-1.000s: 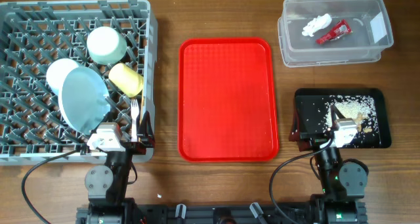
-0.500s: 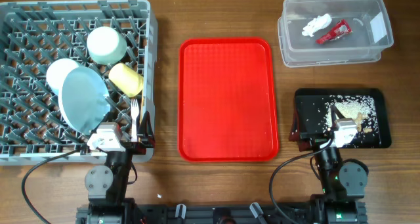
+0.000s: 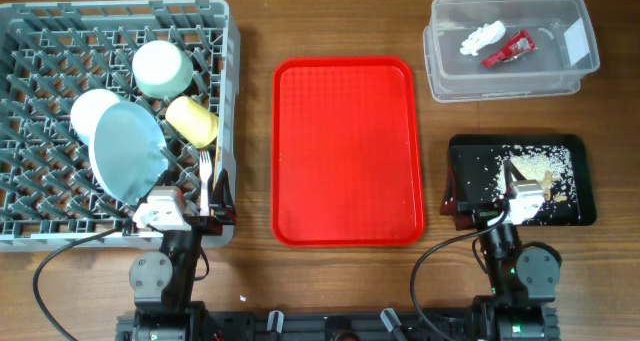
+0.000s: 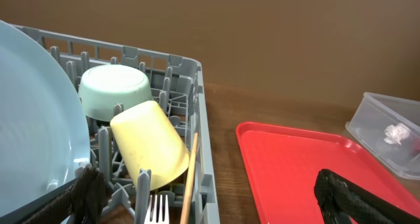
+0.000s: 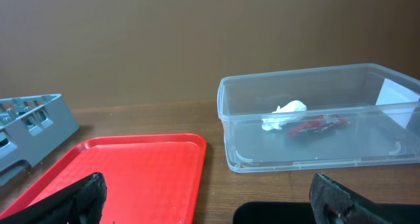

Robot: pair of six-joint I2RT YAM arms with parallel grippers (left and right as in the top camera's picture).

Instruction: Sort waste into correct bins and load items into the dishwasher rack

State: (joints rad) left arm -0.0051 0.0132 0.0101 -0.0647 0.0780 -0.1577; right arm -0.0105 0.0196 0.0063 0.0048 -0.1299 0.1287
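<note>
The grey dishwasher rack [image 3: 40, 41] holds a tilted pale-blue plate [image 3: 125, 161], a pale green bowl [image 3: 163, 68] upside down, a yellow cup [image 3: 192, 121] on its side, a small pale bowl [image 3: 90, 106] partly behind the plate, a white fork [image 3: 206, 176] and wooden chopsticks [image 4: 189, 178]. A white tissue [image 3: 481, 36] and red wrapper [image 3: 509, 50] lie in the clear tub [image 3: 512, 79]. Rice scraps [image 3: 535, 166] cover the black tray [image 3: 470, 156]. My left gripper [image 4: 213, 198] is open over the rack's near right corner. My right gripper [image 5: 211, 201] is open and holds nothing.
A large red tray [image 3: 345, 151] lies bare between the rack and the bins. Both arm bases stand at the table's near edge, with cables trailing beside them. Bare wood shows between the red tray and the tub.
</note>
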